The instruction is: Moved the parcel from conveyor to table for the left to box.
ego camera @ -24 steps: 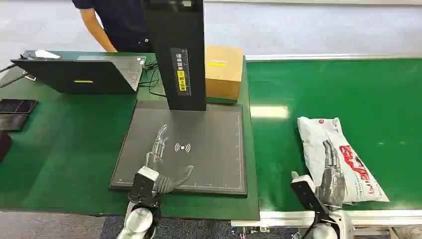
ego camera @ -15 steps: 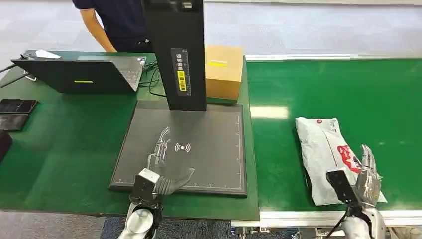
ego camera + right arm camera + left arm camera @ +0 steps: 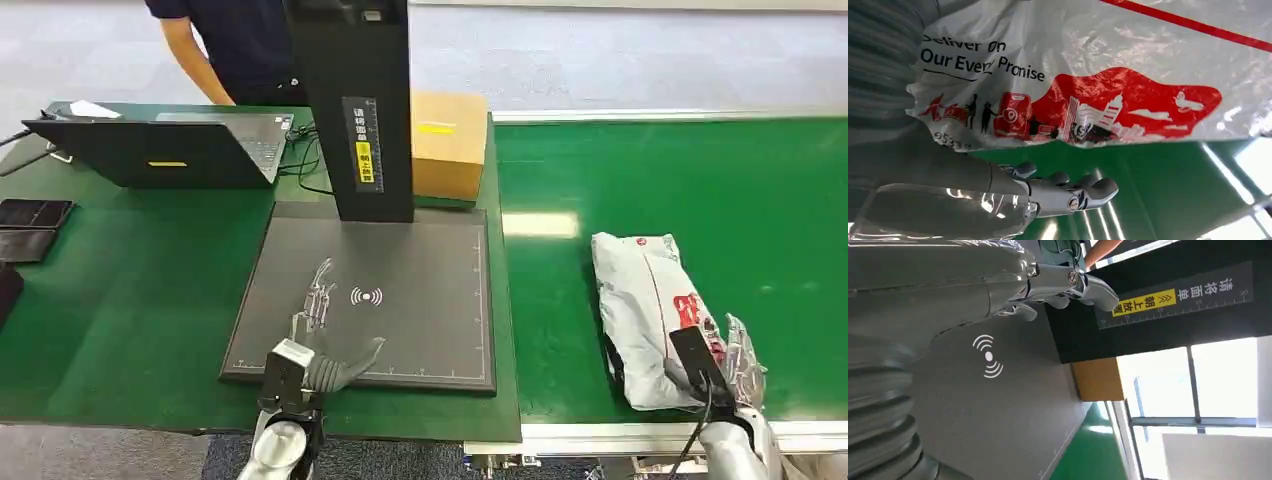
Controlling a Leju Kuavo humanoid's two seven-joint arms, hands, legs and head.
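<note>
The parcel (image 3: 645, 300) is a white plastic mailer with red print, lying on the green conveyor belt (image 3: 700, 170) at the right. My right hand (image 3: 742, 358) sits at the parcel's near right edge, fingers stretched along it. In the right wrist view the fingers (image 3: 1068, 192) lie just past the parcel's printed edge (image 3: 1098, 60), apart from it and gripping nothing. My left hand (image 3: 322, 335) hovers over the grey scanner pad (image 3: 420, 300) on the table, fingers spread and empty; the left wrist view shows the left hand (image 3: 998, 285) above the pad's wireless symbol.
A black scanner column (image 3: 352, 110) rises behind the pad, with a cardboard box (image 3: 449, 143) beside it. An open laptop (image 3: 160, 150) and dark devices (image 3: 30, 215) occupy the table's left. A person (image 3: 230, 40) stands behind the table.
My right hand has slid off the top of the parcel to its right edge. The parcel has shifted slightly left. My left hand has barely moved.
</note>
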